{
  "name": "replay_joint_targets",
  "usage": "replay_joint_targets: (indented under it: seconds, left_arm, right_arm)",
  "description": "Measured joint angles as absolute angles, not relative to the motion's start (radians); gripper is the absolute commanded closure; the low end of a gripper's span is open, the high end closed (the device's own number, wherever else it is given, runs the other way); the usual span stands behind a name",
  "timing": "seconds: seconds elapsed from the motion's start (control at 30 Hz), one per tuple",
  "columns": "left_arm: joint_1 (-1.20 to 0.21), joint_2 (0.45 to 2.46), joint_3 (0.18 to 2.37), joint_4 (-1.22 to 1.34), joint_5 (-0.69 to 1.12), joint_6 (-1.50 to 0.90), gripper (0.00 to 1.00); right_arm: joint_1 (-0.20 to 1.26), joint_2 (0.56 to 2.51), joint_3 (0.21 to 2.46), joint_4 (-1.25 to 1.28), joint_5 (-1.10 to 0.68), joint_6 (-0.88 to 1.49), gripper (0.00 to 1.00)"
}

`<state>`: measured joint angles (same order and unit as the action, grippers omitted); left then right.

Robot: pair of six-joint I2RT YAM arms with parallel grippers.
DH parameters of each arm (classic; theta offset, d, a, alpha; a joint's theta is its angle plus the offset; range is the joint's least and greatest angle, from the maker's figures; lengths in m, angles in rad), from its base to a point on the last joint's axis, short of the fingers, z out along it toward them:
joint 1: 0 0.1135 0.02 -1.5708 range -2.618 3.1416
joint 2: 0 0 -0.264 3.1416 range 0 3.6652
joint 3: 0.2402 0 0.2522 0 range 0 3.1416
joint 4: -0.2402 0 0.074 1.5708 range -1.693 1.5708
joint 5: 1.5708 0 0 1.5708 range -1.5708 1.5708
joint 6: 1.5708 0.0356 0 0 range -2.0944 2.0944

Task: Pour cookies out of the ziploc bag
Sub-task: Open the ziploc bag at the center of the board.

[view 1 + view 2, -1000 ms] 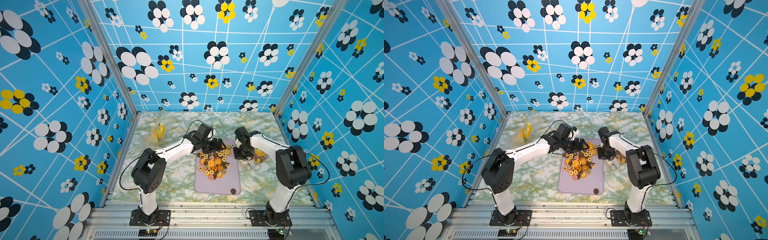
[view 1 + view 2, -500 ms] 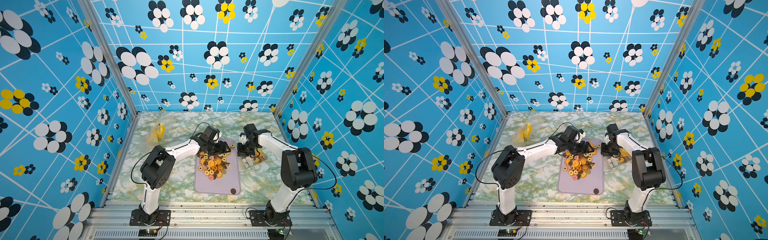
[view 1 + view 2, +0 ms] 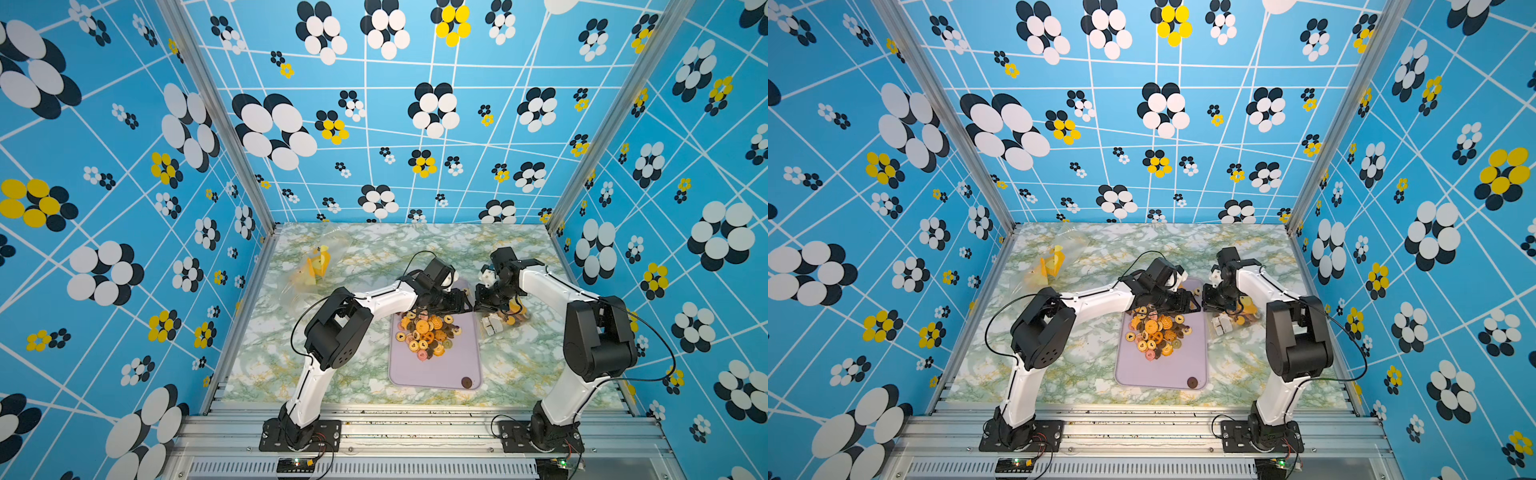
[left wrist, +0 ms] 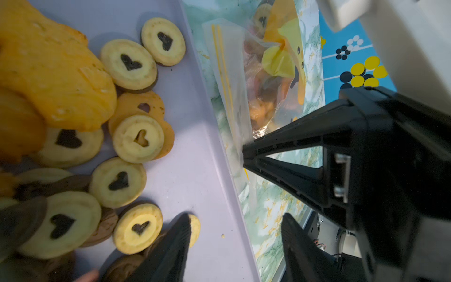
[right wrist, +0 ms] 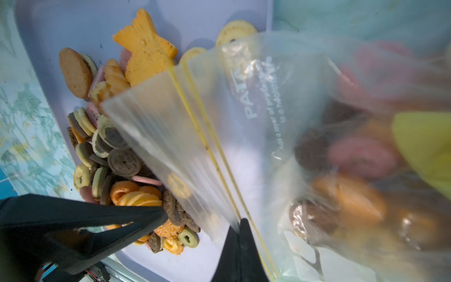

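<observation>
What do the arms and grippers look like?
The left arm and right arm match: white links, bulky black joint housings, black base plates, a thin black cable looping alongside. The left gripper and right gripper are black, with tapered, truss-like triangular fingers.

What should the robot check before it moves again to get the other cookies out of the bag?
1. Jaws of the right gripper shut on the ziploc bag: ok.
2. Jaws of the left gripper open, holding nothing: ok.
3. Bag emptied: not ok, cookies inside.
4. Bag mouth open: cannot tell.
5. The poured pile sits on the tray: ok.
</observation>
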<state>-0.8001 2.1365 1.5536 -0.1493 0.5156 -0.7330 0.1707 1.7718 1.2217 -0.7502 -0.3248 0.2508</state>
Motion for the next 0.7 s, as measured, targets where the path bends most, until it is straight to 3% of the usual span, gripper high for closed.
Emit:
replay_joint_targets:
  seconds: [0.27, 0.7]
  left_arm:
    - [-0.8, 2.186, 1.599, -0.149, 0.516, -0.733, 0.41]
    - [-0.803, 2.233, 1.66, -0.141, 0.517, -0.737, 0.54]
  right_arm:
    - [0.158, 1.772, 1.217, -0.747, -0.357, 0.259, 1.0]
    - [0.155, 1.766, 1.202, -0.743, -0.377, 0.266, 1.0]
